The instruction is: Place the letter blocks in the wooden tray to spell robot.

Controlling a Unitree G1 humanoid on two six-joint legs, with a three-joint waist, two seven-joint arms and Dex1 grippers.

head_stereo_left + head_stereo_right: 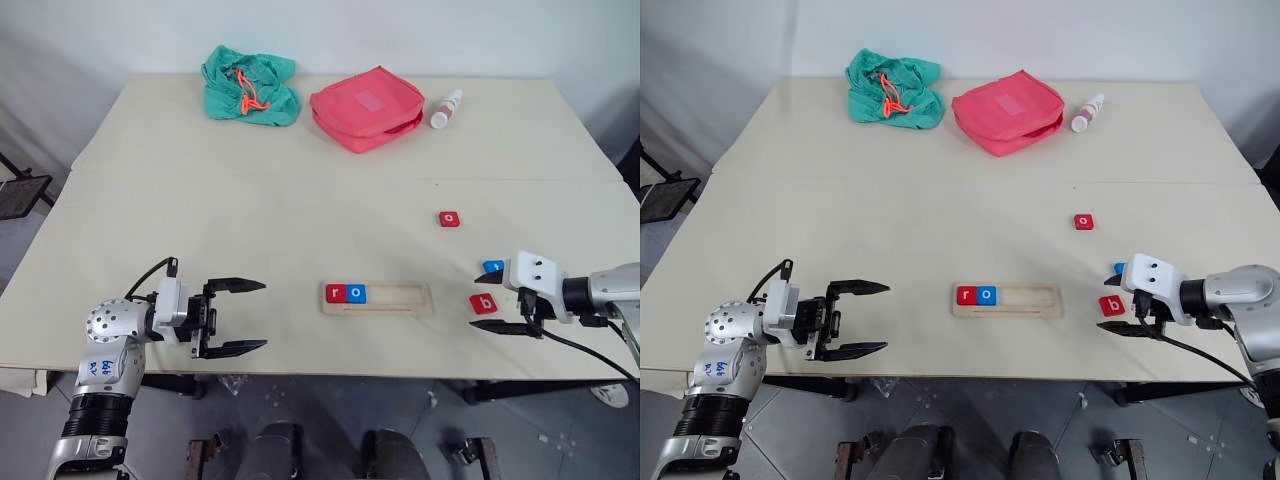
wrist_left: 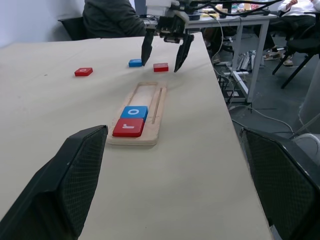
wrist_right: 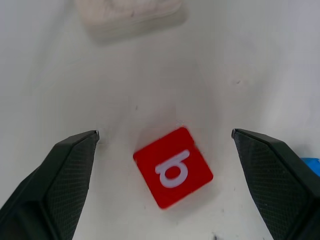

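Letter blocks r and o (image 1: 346,293) already sit in your wooden tray (image 1: 400,299) at lower centre, while b (image 3: 173,166), o (image 1: 449,218) and t (image 1: 493,266) remain, your spread-open right gripper (image 3: 165,145) straddling b, nothing grasped.

- The blue letter block (image 1: 493,266) on the bench beside the right pincer (image 1: 497,301) is partly covered by the pincer's white housing, so its letter cannot be read.
- In the right wrist view, that blue block (image 3: 312,166) is cut off by the picture's edge, with only a corner showing.
- The end of the wooden tray (image 3: 131,15) is blurred and cut off at the edge of the right wrist view.
- The label on the small white bottle (image 1: 445,109) at the far side of the bench is too small to read.
- A person in dark clothing (image 2: 110,19) behind the bench is cut off by the edge of the left wrist view.
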